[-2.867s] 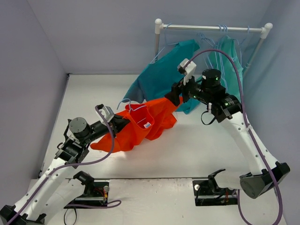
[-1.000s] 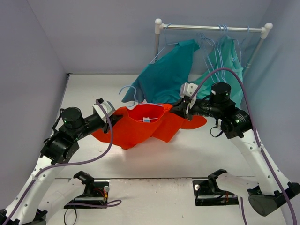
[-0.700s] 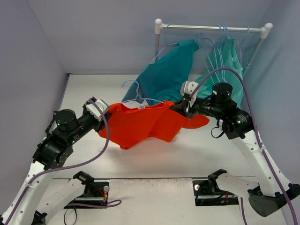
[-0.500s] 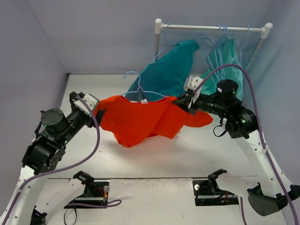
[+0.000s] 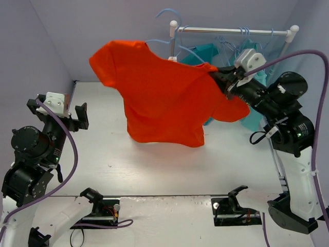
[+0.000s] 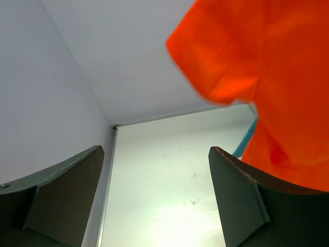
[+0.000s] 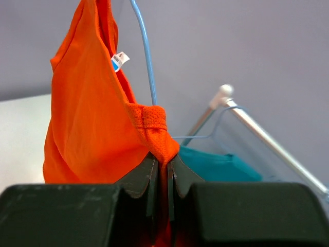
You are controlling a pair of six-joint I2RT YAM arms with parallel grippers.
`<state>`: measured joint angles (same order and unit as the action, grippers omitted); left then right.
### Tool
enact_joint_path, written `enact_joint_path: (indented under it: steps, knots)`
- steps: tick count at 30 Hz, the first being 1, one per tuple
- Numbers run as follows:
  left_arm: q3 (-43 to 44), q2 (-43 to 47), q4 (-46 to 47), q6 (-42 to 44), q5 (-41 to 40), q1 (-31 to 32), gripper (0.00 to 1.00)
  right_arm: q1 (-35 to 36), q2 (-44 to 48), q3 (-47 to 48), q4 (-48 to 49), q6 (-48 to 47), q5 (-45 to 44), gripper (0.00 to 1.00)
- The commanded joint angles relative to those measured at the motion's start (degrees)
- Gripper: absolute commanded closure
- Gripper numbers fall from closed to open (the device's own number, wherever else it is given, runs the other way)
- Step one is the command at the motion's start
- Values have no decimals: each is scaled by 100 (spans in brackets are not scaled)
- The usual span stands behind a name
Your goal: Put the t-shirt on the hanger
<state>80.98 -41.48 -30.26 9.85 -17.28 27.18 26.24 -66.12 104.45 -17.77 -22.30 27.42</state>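
Observation:
The bright orange-red t-shirt (image 5: 164, 98) hangs in the air in front of the rack, draped over the pale blue hanger (image 5: 165, 14), whose hook sticks up above the collar. My right gripper (image 5: 224, 83) is shut on the shirt's right shoulder. In the right wrist view the jaws (image 7: 162, 170) pinch a bunched fold of the t-shirt (image 7: 87, 128), with the hanger wire (image 7: 147, 56) and a white label (image 7: 120, 60) above. My left gripper (image 5: 57, 110) stands open at the far left, apart from the shirt. Its wrist view shows the gripper (image 6: 154, 175) with nothing in it and a sleeve of the t-shirt (image 6: 247, 62) ahead.
A white clothes rack (image 5: 231, 31) stands at the back right with a teal-blue shirt (image 5: 198, 51), a lighter green-teal garment (image 5: 253, 121) and spare hangers (image 5: 245, 33). Grey walls close in on the left, back and right.
My left gripper opened, let go of the t-shirt and drew back to the left. My right gripper lifted the shirt and hanger higher, up toward the rack.

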Motion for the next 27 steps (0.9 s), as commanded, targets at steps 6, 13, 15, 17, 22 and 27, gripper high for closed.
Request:
enact_joint_path:
  steps: [6,13,15,17,22,27]
  knots:
    - [-27,-18,231,-517,-786,-38,19,-31,620,-545,687,462,-124,100]
    - [-289,71,72,-714,-752,-38,18,-31,1475,-2163,615,818,-14,100]
    - [-395,103,56,-763,-776,-38,18,-31,1606,-2713,582,916,-127,100]
    - [-593,144,-19,-908,-822,-38,18,-40,1793,-3141,551,1082,-314,100]
    - [-1068,278,-82,-1188,-860,-38,18,-40,1910,-3832,190,1137,-674,100]
    - [-1742,404,-59,-1434,-865,-38,18,-42,1892,-3845,-470,930,-1315,100]
